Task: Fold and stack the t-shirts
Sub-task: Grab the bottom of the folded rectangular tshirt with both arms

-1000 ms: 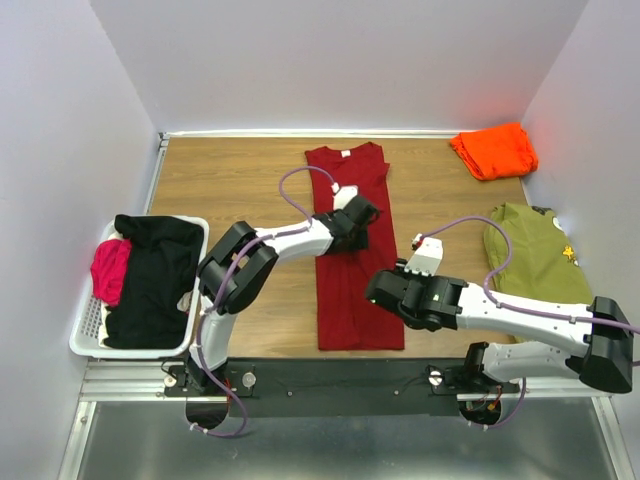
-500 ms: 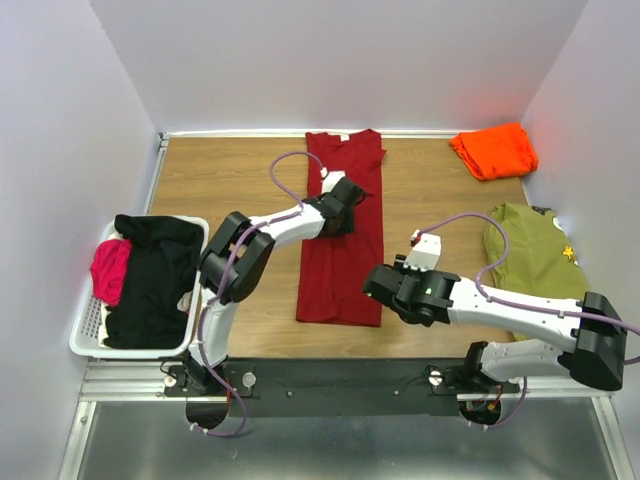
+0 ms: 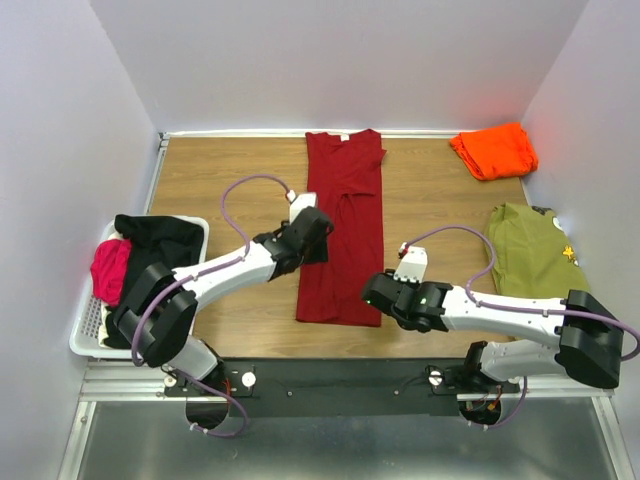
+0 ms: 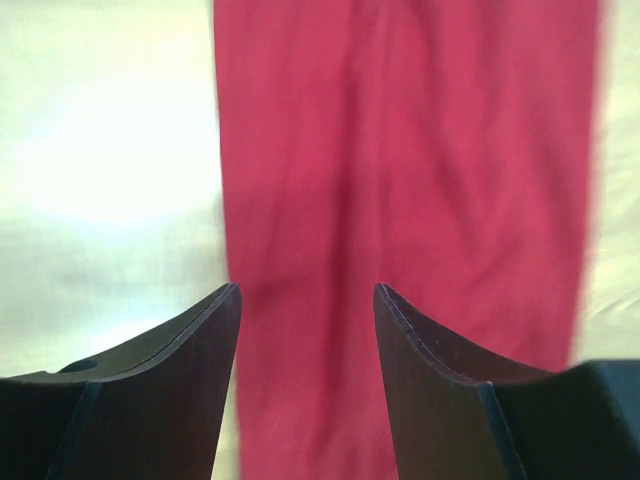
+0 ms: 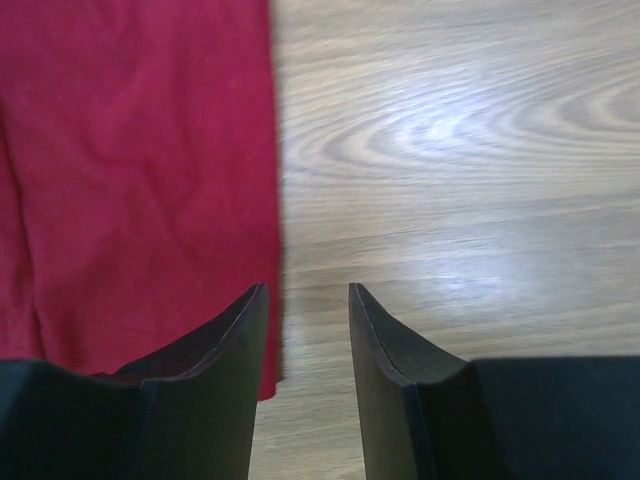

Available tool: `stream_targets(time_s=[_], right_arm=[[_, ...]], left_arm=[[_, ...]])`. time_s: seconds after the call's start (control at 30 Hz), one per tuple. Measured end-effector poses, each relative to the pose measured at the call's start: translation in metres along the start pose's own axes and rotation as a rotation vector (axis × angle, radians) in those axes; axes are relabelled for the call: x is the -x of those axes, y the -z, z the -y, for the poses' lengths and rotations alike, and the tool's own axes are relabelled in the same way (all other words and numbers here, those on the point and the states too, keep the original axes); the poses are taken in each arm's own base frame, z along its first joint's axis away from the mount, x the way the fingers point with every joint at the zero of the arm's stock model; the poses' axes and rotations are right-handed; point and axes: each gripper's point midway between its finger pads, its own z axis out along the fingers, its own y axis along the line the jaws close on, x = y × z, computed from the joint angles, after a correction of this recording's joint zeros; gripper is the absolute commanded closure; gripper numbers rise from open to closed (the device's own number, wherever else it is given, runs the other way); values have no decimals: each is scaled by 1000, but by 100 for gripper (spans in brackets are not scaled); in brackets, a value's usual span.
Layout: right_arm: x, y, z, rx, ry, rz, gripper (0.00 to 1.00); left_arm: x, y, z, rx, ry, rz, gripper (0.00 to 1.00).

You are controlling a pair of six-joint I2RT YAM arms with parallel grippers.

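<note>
A dark red t-shirt [image 3: 342, 230] lies folded into a long narrow strip down the middle of the table, neck toward the back wall. My left gripper [image 3: 320, 238] hovers at the strip's left edge, open and empty; in the left wrist view its gripper [image 4: 305, 290] frames red cloth [image 4: 400, 150]. The right gripper [image 3: 375, 292] stands open just off the strip's near right corner; the right wrist view shows that gripper [image 5: 307, 290] over bare wood, with the red t-shirt [image 5: 140, 150] to its left. A folded orange t-shirt [image 3: 493, 150] sits at the back right corner.
A white basket [image 3: 85, 335] with black and pink clothes stands at the left edge. An olive green garment [image 3: 535, 255] lies at the right, beside the right arm. Walls close the table [image 3: 230, 180] on three sides.
The red t-shirt slid toward the back wall and then lay still. My left gripper has drawn back from the shirt's middle to its left edge. The right gripper has edged slightly left.
</note>
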Motion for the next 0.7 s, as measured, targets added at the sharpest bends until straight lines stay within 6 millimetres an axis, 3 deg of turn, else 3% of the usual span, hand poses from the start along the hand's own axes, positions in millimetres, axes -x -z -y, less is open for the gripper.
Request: stream_targets(time_s=[0.2, 0.23, 0.57, 0.7], right_arm=[[-11, -3, -22, 102, -12, -43, 54], [-13, -3, -24, 116, -13, -48, 54], [-50, -9, -25, 182, -22, -160, 59], [-54, -9, -30, 199, -49, -178, 59]], left_arm=[[-93, 5, -33, 34, -56, -163, 36], [-100, 8, -39, 39, -56, -176, 36], [-120, 31, -53, -9, 24, -186, 36], [-123, 33, -49, -32, 35, -199, 36]])
